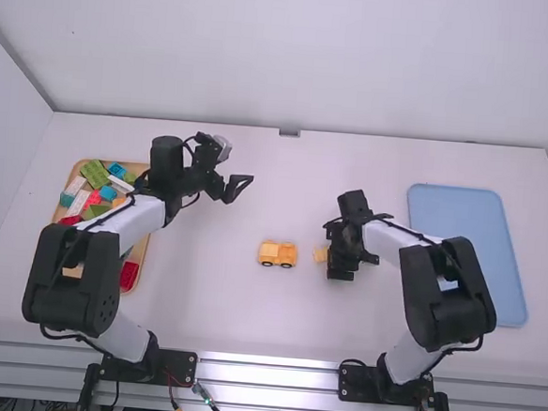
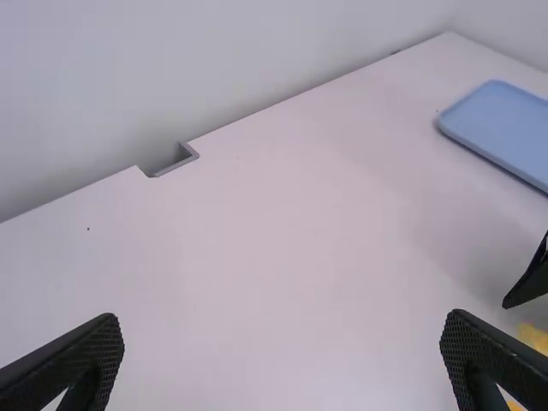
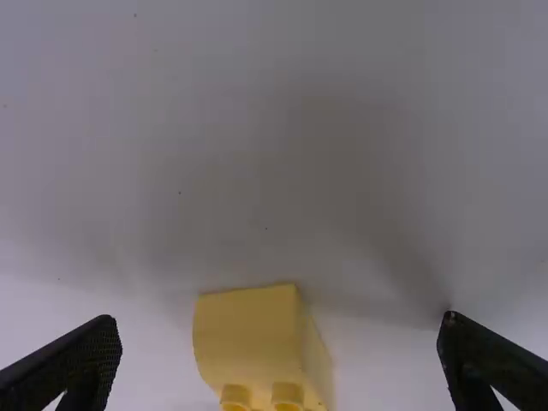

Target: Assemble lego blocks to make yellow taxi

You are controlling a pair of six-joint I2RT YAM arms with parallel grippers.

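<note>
— Where to look for the yellow toy car [image 1: 277, 254]?

— Standing on the counter [image 1: 202, 299], close to the middle, with dark wheels along its near side.

— And the loose yellow block [image 1: 320, 254]?

— Just right of the toy car, a small gap between, beside the right gripper [image 1: 343, 252]. Curved on one face, with two studs in sight.

— Pinched there?

— Only lying between the jaws, apart from both. Spread wide, to judge by the right wrist view.

— What about the left gripper [image 1: 240, 189]?

— Above the counter, left of the middle and farther off than the toy car. Jaws wide apart there too.

— Anything at the sides?

— To the left, a wooden tray [image 1: 144, 248], partly behind the left arm [image 1: 71, 276]. Filled with mixed blocks, including a green block [image 1: 95, 173] toward the far end and a red block [image 1: 130, 273] nearer. To the right, a blue tray [image 1: 454, 213], partly under the right arm [image 1: 474, 304].
</note>
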